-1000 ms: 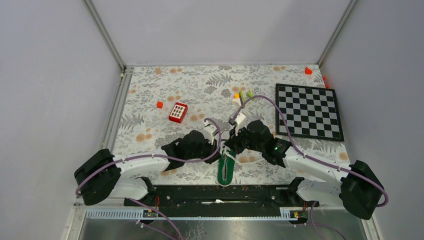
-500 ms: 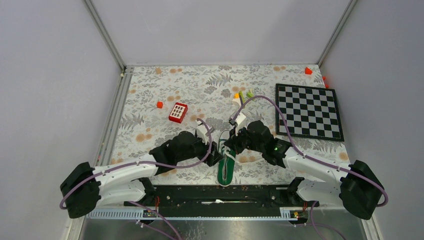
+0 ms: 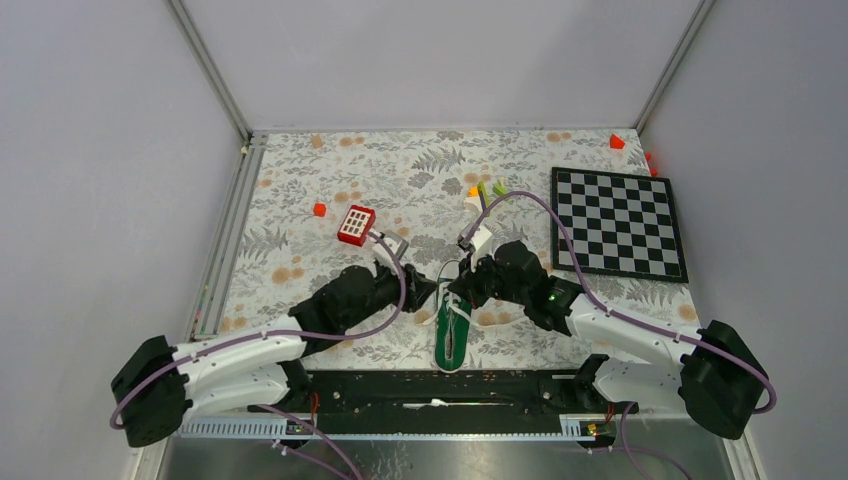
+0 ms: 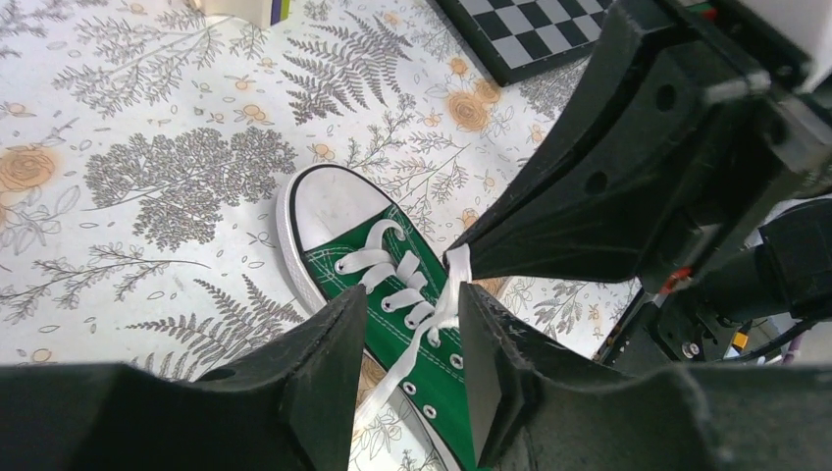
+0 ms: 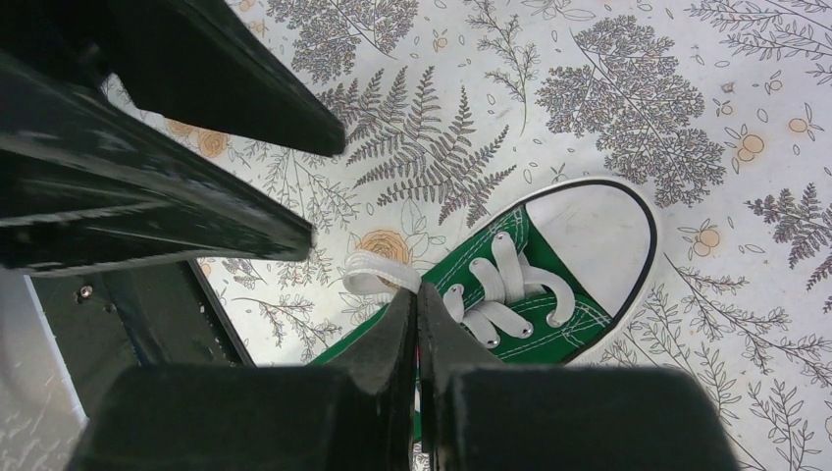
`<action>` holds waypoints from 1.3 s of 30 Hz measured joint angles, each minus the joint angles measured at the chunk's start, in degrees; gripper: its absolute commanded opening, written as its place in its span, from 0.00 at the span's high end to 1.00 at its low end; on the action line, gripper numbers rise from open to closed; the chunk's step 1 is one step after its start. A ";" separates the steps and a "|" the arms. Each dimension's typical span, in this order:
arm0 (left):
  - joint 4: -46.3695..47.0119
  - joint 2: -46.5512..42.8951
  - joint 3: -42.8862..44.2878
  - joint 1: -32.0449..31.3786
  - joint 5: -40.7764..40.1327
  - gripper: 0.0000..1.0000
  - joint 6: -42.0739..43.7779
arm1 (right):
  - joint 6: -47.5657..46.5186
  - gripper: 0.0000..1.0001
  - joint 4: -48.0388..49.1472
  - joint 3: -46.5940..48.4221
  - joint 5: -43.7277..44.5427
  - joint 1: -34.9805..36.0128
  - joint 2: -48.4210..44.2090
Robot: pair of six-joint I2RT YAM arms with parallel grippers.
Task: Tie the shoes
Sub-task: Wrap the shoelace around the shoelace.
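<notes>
Right claw (image 5: 417, 297): fingers pressed together with no gap, nipping a strand of the white lace (image 5: 377, 273) right at the tips. A short loop of it bulged out to one side.

Left claw (image 4: 410, 299): parted, gripping nothing. In its own wrist view the taut strand ran up through the gap between its fingers to the right claw's tip (depth uncertain; we could not tell whether the fingers were level with the strand or above it).

The shoe (image 3: 452, 345) lay on the floral surface (image 3: 300, 200) near its near edge, midway between the two arm bases, toe pointing away from them and sole down. Both claws met over its front half. The lower eyelets were laced crosswise; no knot or bow showed.

Away from the work: the red-and-white keypad-like block (image 3: 356, 225) to the left and the chessboard (image 3: 618, 222) to the right, both well apart from the shoe.

Our judgement: the step in hand was an early one, drawing one lace end up and presenting it for a second hold. The next move called for the left claw to close on the strand between its fingers without dragging the shoe, then crossing the ends.
</notes>
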 measured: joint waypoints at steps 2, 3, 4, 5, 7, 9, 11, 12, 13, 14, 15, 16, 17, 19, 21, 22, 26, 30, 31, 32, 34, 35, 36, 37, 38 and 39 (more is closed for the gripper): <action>1.09 3.26 0.94 0.00 0.07 0.63 -0.48 | 0.04 1.00 0.00 0.00 -0.13 0.00 0.00; 1.51 4.68 1.31 0.00 0.11 0.64 -0.72 | 0.07 1.00 0.00 0.00 -0.20 0.00 0.00; 2.01 6.21 1.64 0.00 0.11 0.65 -0.83 | 0.09 1.00 0.00 0.00 -0.35 0.00 0.00; 2.27 7.10 1.75 0.00 0.15 0.66 -0.92 | 0.11 1.00 0.00 0.00 -0.42 0.00 0.00; 2.80 8.59 1.79 0.00 0.28 0.68 -1.14 | 0.13 1.00 0.00 0.00 -0.48 0.00 -0.02; 3.58 9.60 1.79 0.00 0.48 0.68 -1.33 | 0.13 1.00 -0.02 0.00 -0.48 0.00 -0.11; 4.57 10.19 1.77 0.00 0.79 0.68 -1.51 | 0.13 1.00 -0.02 0.00 -0.50 0.00 -0.26; 4.96 10.36 1.77 0.00 0.92 0.67 -1.68 | 0.13 1.00 -0.02 0.00 -0.48 0.00 -0.37; 5.09 10.38 1.77 0.00 1.07 0.67 -1.79 | 0.13 1.00 -0.04 0.00 -0.48 0.00 -0.46; 5.09 10.36 1.77 0.00 1.18 0.66 -1.90 | 0.13 1.00 -0.04 0.00 -0.48 0.00 -0.52; 5.09 10.27 1.77 0.00 1.22 0.66 -1.92 | 0.13 1.00 -0.04 0.00 -0.48 0.00 -0.57; 5.03 9.99 1.70 0.00 1.25 0.66 -1.95 | 0.13 1.00 -0.04 0.00 -0.48 0.00 -0.57; 5.03 9.42 1.40 0.00 1.25 0.65 -1.95 | 0.15 1.00 -0.09 0.00 -0.48 0.00 -0.57; 5.07 6.60 -0.17 0.00 1.18 0.60 -1.92 | 0.15 1.00 -0.09 0.00 -0.48 0.00 -0.57; 5.05 2.80 -2.25 0.00 0.94 0.52 -1.79 | 0.15 1.00 -0.09 0.00 -0.48 0.00 -0.57; 5.09 0.83 -3.30 0.00 0.81 0.50 -1.68 | 0.15 1.00 -0.07 0.00 -0.50 0.00 -0.57; 5.09 -3.58 -5.42 0.00 1.16 0.46 0.11 | 0.17 1.00 -0.02 0.00 -0.55 0.00 -0.52; 5.70 -1.66 -5.44 0.00 3.67 0.41 1.92 | 0.22 1.00 0.02 0.00 -0.87 0.00 -0.07; 6.67 -0.26 -5.51 0.00 4.66 0.41 2.23 | 0.24 1.00 0.02 0.00 -0.87 0.00 0.02; 7.58 0.96 -5.62 0.00 5.25 0.41 2.29 | 0.31 1.00 0.02 0.00 -0.90 0.00 0.09; 10.05 4.17 -6.21 0.00 6.40 0.42 2.40 | 0.37 1.00 0.02 0.00 -0.92 0.00 0.11; 11.02 5.70 -6.47 0.00 6.84 0.42 2.40 | 0.37 1.00 0.02 0.00 -0.92 0.00 0.11; 11.87 6.91 -6.67 0.00 7.23 0.43 2.38 | 0.39 1.00 0.02 0.00 -0.92 0.00 0.11; 12.85 8.35 -6.69 0.00 7.80 0.43 2.38 | 0.39 1.00 0.02 0.00 -0.92 0.00 0.11; 13.57 9.29 -6.69 0.00 8.24 0.43 2.36 | 0.39 1.00 0.02 0.00 -0.92 0.00 0.11; 14.73 10.32 -6.69 0.00 8.81 0.43 2.32 | 0.39 1.00 0.02 0.00 -0.90 0.00 0.11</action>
